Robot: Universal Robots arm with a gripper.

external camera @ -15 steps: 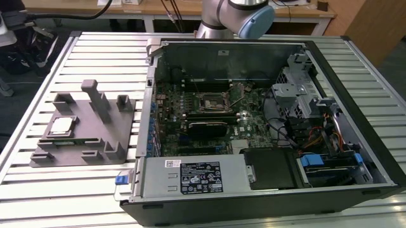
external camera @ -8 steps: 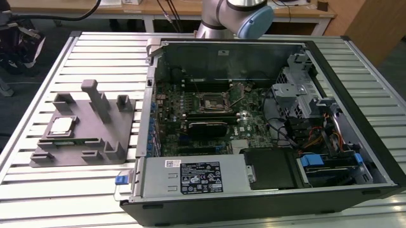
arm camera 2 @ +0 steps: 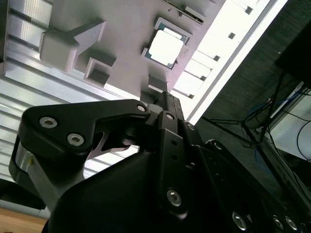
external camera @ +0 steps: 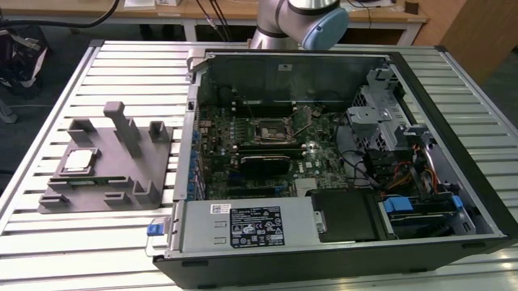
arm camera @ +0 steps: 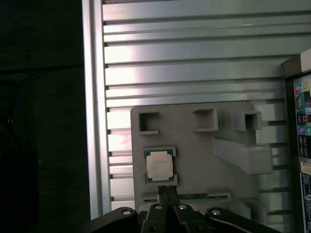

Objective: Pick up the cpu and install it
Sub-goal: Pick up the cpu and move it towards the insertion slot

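Between my fingertips there is nothing: my claw (arm camera: 167, 188) is closed, finger against finger, and hangs over the grey fixture (arm camera: 194, 145) without touching it. Just past the tips lies the cpu (arm camera: 159, 166), flat in its square pocket with the pale metal top up, apart from me. Raised grey blocks stand around that pocket, yet the room straight over the chip is open. The fixture rests on the slatted table (arm camera: 194, 73), whose edge runs close by on one side with dark floor beyond. On the other side, in the exterior view, stands the open computer case (external camera: 283, 73) with its socket (external camera: 270, 128). My own black body hides part of a thin green strip (arm camera: 204, 197) in the fixture.
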